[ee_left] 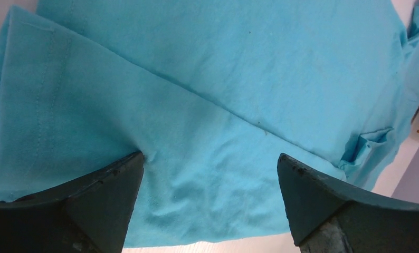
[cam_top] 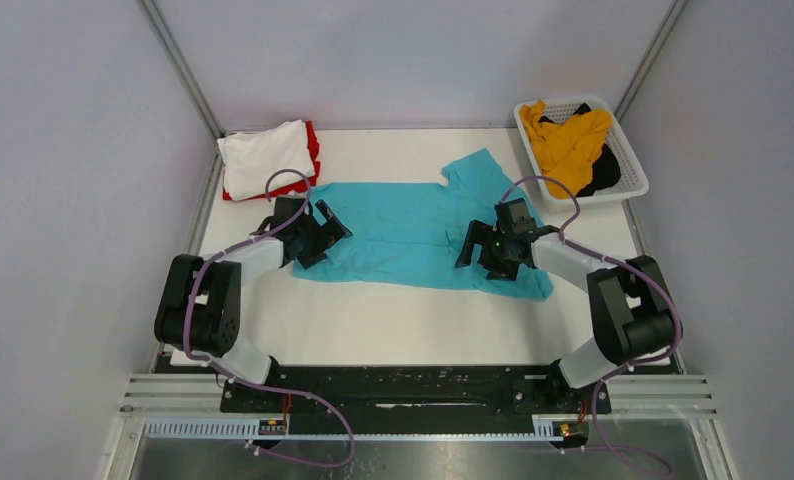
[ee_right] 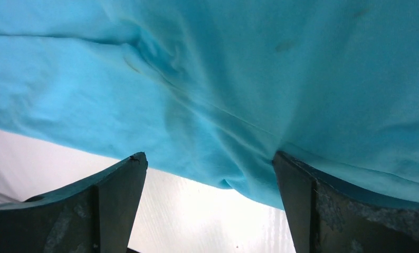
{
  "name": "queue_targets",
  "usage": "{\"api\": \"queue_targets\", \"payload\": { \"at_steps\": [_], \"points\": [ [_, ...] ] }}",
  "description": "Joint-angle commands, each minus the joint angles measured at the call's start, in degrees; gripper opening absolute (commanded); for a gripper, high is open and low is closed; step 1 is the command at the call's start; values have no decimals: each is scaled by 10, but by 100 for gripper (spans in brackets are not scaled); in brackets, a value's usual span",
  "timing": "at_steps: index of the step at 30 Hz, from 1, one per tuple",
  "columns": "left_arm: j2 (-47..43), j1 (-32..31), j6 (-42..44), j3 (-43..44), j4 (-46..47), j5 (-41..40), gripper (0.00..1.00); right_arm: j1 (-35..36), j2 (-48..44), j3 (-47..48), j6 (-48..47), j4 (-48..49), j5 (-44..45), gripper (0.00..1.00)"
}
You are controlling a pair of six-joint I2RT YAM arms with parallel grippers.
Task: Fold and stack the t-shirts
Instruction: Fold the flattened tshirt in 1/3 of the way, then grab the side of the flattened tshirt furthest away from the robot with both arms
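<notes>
A teal t-shirt (cam_top: 413, 225) lies spread across the middle of the table, partly folded, one sleeve pointing to the back. My left gripper (cam_top: 325, 236) is open over the shirt's left edge; in the left wrist view (ee_left: 210, 163) its fingertips (ee_left: 117, 174) rest on the cloth (ee_left: 223, 79) near the hem. My right gripper (cam_top: 481, 252) is open over the shirt's right part; in the right wrist view (ee_right: 210, 161) it straddles the shirt's near edge (ee_right: 223, 105). A folded white shirt (cam_top: 265, 155) lies on a red one (cam_top: 313, 150) at the back left. Mustard yellow (cam_top: 568, 140) and black (cam_top: 601, 172) shirts lie in the basket.
A white mesh basket (cam_top: 628, 155) stands at the back right corner. The table (cam_top: 403, 320) has bare white surface along its front. Grey walls close in both sides. Purple cables loop over both arms.
</notes>
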Motion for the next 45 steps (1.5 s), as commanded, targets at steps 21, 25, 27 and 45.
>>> {"api": "queue_targets", "payload": {
  "at_steps": [21,25,27,45],
  "points": [
    [-386,-33,-30,-202,-242,-68,99,44,-301,-170,30,-167,17,99],
    [-386,-33,-8,-145,-246,-126,99,43,-326,-138,41,-115,41,99],
    [-364,-31,2,-104,-242,-180,99,43,-342,-129,47,-90,75,99],
    [175,62,138,325,-274,-235,75,43,-377,-137,-2,-32,180,99]
  ]
}}
